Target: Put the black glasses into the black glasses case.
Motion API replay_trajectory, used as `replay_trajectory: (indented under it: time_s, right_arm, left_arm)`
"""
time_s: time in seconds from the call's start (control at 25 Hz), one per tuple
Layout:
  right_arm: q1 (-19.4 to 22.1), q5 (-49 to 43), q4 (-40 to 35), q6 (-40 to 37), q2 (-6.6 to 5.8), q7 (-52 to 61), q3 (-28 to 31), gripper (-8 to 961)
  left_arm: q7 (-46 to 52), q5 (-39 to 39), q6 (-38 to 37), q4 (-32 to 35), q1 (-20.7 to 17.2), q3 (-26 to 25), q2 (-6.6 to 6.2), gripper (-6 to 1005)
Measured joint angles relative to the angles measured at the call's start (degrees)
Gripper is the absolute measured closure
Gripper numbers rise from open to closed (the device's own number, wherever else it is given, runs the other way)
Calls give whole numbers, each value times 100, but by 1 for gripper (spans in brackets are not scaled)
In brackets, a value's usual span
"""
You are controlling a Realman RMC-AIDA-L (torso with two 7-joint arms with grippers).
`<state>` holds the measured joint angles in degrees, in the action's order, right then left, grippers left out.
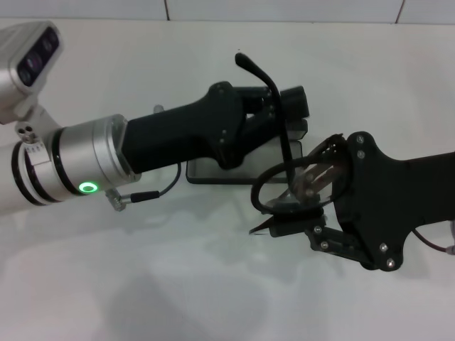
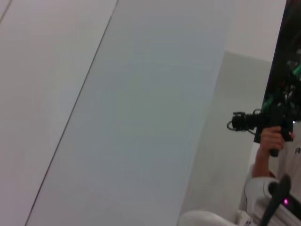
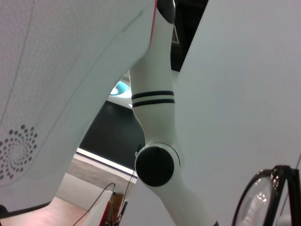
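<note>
Right gripper (image 1: 298,206) was beside the black glasses (image 1: 281,160), fingers slightly open. Left gripper (image 1: 281,106) overlapped the black glasses case (image 1: 206,174) on the white table (image 1: 178,284); its fingers were closed on the glasses.

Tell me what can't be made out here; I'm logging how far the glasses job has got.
- Black glasses case: head view, mostly covered by the left gripper; lid position unclear.
- Black glasses: head view, lenses partly behind the right gripper; right wrist view cuts them at the edge.
- Left wrist view: shows walls, a distant person and part of a white robot arm, no table.
</note>
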<state>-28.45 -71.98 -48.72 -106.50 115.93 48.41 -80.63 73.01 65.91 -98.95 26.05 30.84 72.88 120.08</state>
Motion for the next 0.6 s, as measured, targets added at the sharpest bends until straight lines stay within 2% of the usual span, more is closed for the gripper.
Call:
replay_trajectory:
  time_s: [0.6]
  right_arm:
    - [72,-13,149,63,6,-3,-36,851]
  left_arm:
    - [-77,-189,-185,-13,-78,23,-8,935]
